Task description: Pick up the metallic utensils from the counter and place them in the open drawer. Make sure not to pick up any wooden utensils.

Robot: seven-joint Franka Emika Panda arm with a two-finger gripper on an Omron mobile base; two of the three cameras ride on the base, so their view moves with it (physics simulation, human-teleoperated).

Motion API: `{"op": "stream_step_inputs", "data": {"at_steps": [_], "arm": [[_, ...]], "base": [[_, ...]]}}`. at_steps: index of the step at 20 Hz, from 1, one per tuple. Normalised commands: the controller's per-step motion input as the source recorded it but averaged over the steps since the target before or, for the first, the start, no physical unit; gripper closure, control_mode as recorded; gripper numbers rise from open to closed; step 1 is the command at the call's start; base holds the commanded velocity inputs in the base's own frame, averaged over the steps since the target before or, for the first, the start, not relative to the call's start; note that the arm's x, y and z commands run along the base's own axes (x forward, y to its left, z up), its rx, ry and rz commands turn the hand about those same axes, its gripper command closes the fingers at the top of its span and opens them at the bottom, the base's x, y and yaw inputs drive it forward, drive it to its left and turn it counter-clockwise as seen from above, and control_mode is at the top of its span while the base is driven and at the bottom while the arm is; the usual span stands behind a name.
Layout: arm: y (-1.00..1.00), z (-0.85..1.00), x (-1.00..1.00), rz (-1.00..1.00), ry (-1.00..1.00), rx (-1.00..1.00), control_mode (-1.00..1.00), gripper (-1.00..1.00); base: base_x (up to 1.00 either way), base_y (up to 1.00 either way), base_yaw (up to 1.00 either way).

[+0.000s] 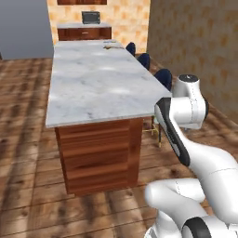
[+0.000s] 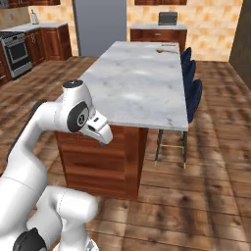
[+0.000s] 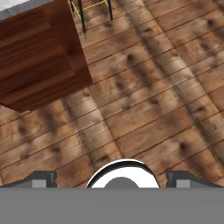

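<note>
The counter (image 1: 93, 79) (image 2: 137, 83) is a long white-grey marble slab on a reddish-brown base, stretching away from me. At its far end lies a tan wooden spoon (image 2: 166, 49) (image 1: 110, 46). The metallic utensils are too small to make out at this distance. The open drawer is out of view. My gripper (image 3: 111, 181) hangs above the wooden floor beside the near corner of the counter's base (image 3: 35, 57), pointing down. Its fingertips (image 3: 41, 179) stand wide apart with nothing between them, so it is open.
Three dark blue stools (image 2: 193, 98) (image 1: 163, 76) line the counter's right side, and their thin legs (image 3: 83, 15) show in the hand view. A back counter with a dark appliance (image 1: 90, 17) stands beyond. A stove (image 2: 17, 51) is far left. Wood floor surrounds the island.
</note>
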Motion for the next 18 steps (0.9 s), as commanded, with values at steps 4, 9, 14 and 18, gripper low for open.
{"op": "stream_step_inputs", "data": {"at_steps": [4, 9, 14, 18], "arm": [[0.00, 0.00, 0.00, 0.00, 0.00, 0.00, 1.00, -1.00], [0.00, 0.00, 0.00, 0.00, 0.00, 0.00, 1.00, -1.00], [0.00, 0.00, 0.00, 0.00, 0.00, 0.00, 1.00, -1.00], [0.00, 0.00, 0.00, 0.00, 0.00, 0.00, 1.00, -1.00]], "base": [[1.00, -1.00, -0.01], [0.80, -1.00, -0.02], [0.50, -1.00, 0.14], [0.56, -1.00, 0.22]]}}
